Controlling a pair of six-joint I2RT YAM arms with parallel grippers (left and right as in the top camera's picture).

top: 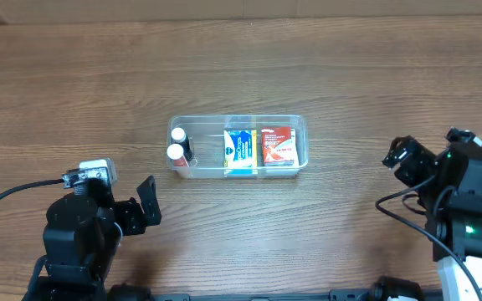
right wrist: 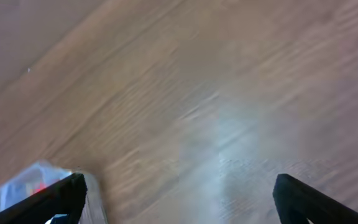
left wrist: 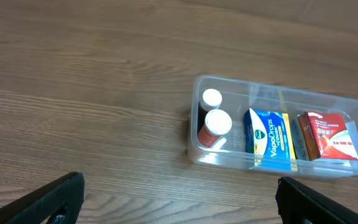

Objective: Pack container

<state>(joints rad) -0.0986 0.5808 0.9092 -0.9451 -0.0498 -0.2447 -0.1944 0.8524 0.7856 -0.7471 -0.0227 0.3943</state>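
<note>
The clear plastic container (top: 301, 125) sits mid-table. It holds two white-capped bottles (top: 176, 153) at its left end, a blue packet (top: 239, 150) in the middle and a red packet (top: 279, 145) at the right. In the left wrist view the container (left wrist: 197, 116) shows the same bottles (left wrist: 216, 123), blue packet (left wrist: 267, 138) and red packet (left wrist: 330, 135). My left gripper (top: 147, 201) is open and empty, near the table's front left, apart from the container. My right gripper (top: 407, 157) is open and empty at the right. A corner of the container (right wrist: 39, 177) shows at the lower left of the blurred right wrist view.
Bare wooden tabletop (top: 241, 67) lies all around the container. Black cables run from both arms at the front corners.
</note>
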